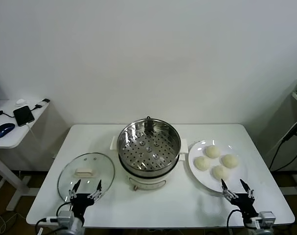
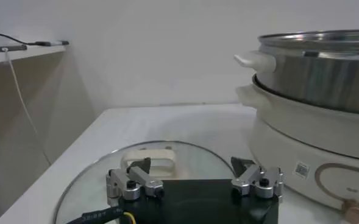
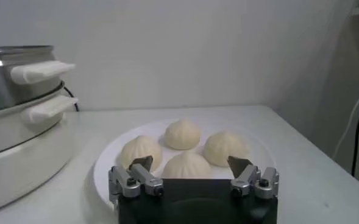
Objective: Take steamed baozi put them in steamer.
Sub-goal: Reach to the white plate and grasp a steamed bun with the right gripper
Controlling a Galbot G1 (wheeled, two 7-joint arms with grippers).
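Note:
Four cream-white baozi (image 1: 216,161) lie on a white plate (image 1: 197,171) at the table's right. They also show in the right wrist view (image 3: 187,164), on that plate (image 3: 106,176). The steel steamer (image 1: 149,146), with its perforated tray bare, stands at the table's middle; its side shows in the left wrist view (image 2: 316,85) and the right wrist view (image 3: 14,91). My right gripper (image 1: 235,187) (image 3: 190,165) is open and empty at the plate's near edge, just short of the nearest bun. My left gripper (image 1: 86,187) (image 2: 192,167) is open and empty over the near edge of the glass lid.
The glass lid (image 1: 86,170) (image 2: 185,155) with a white handle lies flat left of the steamer. A side desk (image 1: 11,127) with a phone and a mouse stands far left. A cable hangs at the far right. The table's front edge is just below both grippers.

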